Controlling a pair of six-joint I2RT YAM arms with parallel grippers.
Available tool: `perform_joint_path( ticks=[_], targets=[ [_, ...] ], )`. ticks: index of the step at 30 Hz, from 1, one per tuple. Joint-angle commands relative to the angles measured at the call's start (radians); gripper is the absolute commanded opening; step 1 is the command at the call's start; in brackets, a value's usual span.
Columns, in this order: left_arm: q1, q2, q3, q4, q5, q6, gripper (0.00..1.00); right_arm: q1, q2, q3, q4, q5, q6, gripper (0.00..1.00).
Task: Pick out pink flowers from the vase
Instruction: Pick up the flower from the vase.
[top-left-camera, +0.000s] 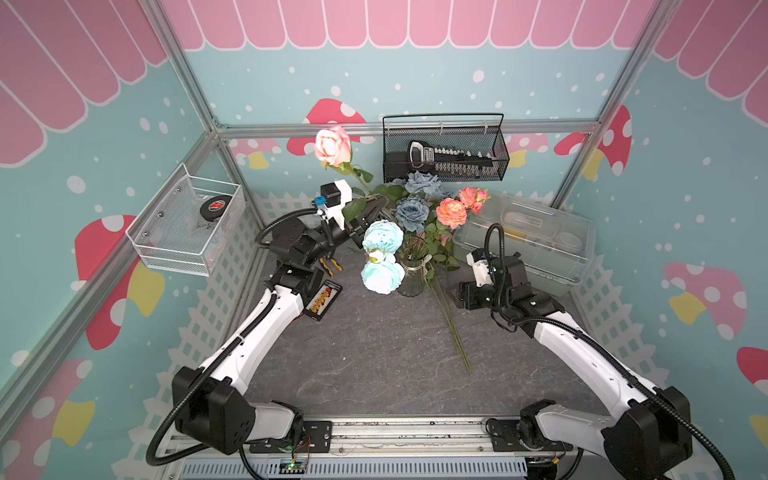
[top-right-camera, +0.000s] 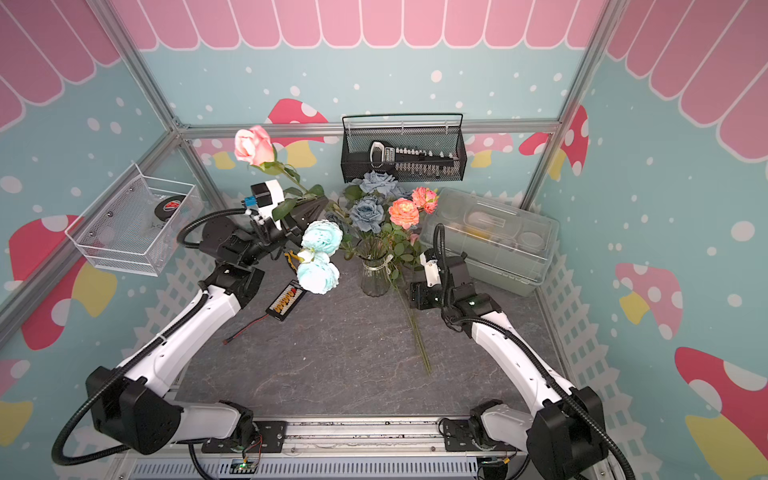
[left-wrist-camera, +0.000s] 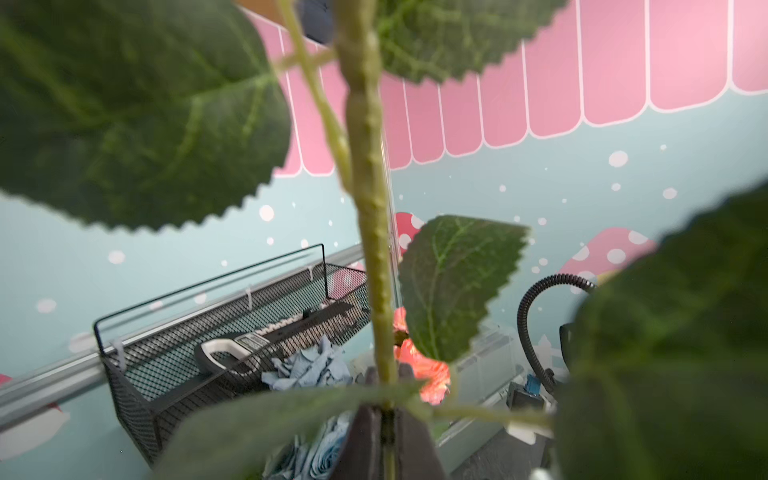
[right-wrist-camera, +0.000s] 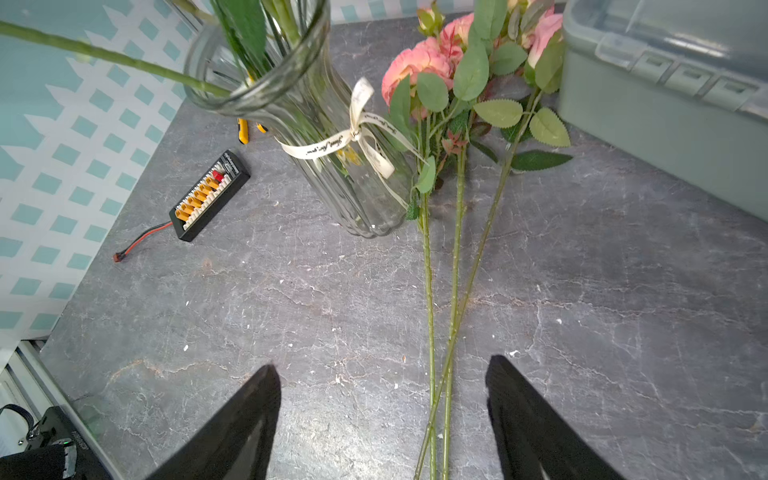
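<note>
My left gripper (top-left-camera: 376, 208) is shut on the green stem (left-wrist-camera: 374, 249) of a pink rose (top-left-camera: 332, 145), holding it up and tilted left of the bouquet, behind the vase. The rose's lower stem (right-wrist-camera: 104, 54) still reaches into the mouth of the clear ribbed vase (top-left-camera: 411, 276), which has a pale ribbon at its neck. Coral-pink blooms (top-left-camera: 451, 212) show right of the blue roses. Three thin stems (right-wrist-camera: 453, 270) with pink blooms (right-wrist-camera: 415, 68) lie on the table beside the vase. My right gripper (right-wrist-camera: 382, 365) is open low over those stems.
Grey-blue roses (top-left-camera: 411, 212) and aqua blooms (top-left-camera: 382, 239) stand in the vase. A translucent lidded box (top-left-camera: 540, 245) sits at the back right. A black mesh basket (top-left-camera: 446, 153) and a white mesh basket (top-left-camera: 187, 224) hang on the walls. A connector board (top-left-camera: 324, 299) lies left of the vase.
</note>
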Motion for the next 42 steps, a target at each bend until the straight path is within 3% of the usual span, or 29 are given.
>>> perform_joint_path(
  ticks=[1,7,14,19,24,33,42],
  targets=[
    [-0.014,-0.083,-0.011,0.022,-0.097,0.050,0.00,0.003,-0.046,0.029,0.015,0.001,-0.024,0.78],
    [-0.028,-0.132,0.007,0.114,-0.166,-0.008,0.00,0.002,-0.116,0.024,0.053,-0.015,-0.034,0.78],
    [-0.026,-0.052,0.013,0.384,-0.149,-0.269,0.00,0.006,-0.232,0.005,0.083,-0.027,-0.063,0.80],
    [-0.023,-0.029,0.037,0.503,-0.113,-0.434,0.00,0.014,-0.350,-0.011,0.116,-0.036,-0.112,0.86],
    [-0.031,0.002,0.138,0.356,-0.050,-0.572,0.00,0.058,-0.456,-0.067,0.238,-0.025,-0.171,0.93],
    [-0.053,0.104,0.252,0.178,0.049,-0.696,0.00,0.169,-0.394,0.001,0.258,0.040,-0.295,0.91],
    [-0.118,0.176,0.413,-0.253,0.150,-0.634,0.00,0.220,-0.355,0.015,0.271,0.065,-0.339,0.91]
  ],
)
